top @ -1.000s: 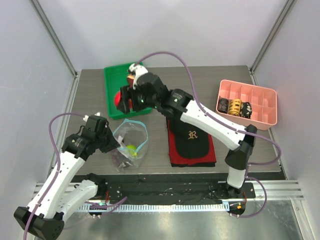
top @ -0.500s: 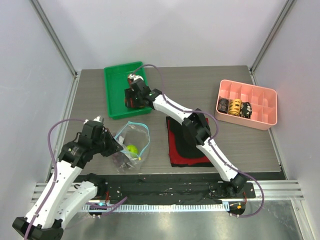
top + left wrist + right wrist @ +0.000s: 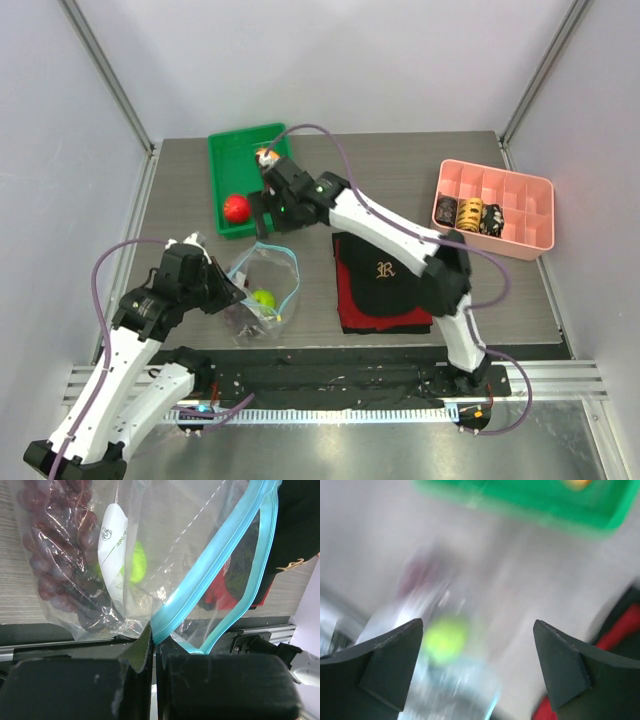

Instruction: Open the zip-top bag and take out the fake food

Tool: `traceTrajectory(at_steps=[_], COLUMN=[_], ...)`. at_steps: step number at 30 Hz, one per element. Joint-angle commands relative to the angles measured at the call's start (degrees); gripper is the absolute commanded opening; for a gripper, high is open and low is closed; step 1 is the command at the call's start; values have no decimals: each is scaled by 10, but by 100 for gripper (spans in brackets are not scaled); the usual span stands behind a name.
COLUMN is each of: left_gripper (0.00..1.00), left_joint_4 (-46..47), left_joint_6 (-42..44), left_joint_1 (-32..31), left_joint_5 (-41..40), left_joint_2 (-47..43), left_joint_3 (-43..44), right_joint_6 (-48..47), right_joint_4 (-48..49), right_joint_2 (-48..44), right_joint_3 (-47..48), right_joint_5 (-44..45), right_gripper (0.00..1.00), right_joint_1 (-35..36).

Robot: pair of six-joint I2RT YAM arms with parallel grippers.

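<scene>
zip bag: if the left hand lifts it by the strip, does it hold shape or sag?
Likely sags: the zip-top bag is thin, crinkled film, pinched only at its blue strip by the left hand. The grape bunch and green piece inside would probably slide to the low end. Film looks slick; grip might creep.

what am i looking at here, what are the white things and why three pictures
The white things are robots: a left arm and a right arm, bolted to a table. One picture looks down from above; the other two come from a camera on each wrist, looking past its own claw. The left claw is pinched shut on the blue zip edge of a clear bag holding purple grapes and a small green piece. The right claw is open and empty near the green tray; its picture is blurred. A red apple and an orange piece lie in that tray. A black cap and a pink box sit further right.
</scene>
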Motion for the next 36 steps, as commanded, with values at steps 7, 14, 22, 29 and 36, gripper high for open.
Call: traceTrajectory(at_steps=[7,14,22,29,36], left_gripper=[0,0,0,0,0], left_joint_4=[24,31,90,123,14], left_joint_6=[17,16,3,-1,10], left_joint_1=[2,1,1,1,1], left_joint_5=[17,33,85,93,11], left_joint_2=[11,19,44,107,65], left_joint_3=[53,85,114,174,140], right_joint_6=[85,73,58,38,51], right_joint_4=[44,89,75,77,116], right_joint_2=[-279,-241,-170,-180,-163], right_joint_3=[-267,-292,-224,-265,-290], right_joint_5=[9,32,-17,-27,-27], right_gripper=[72,55,50,61,72], right_joint_1=[155,153,131,132,149])
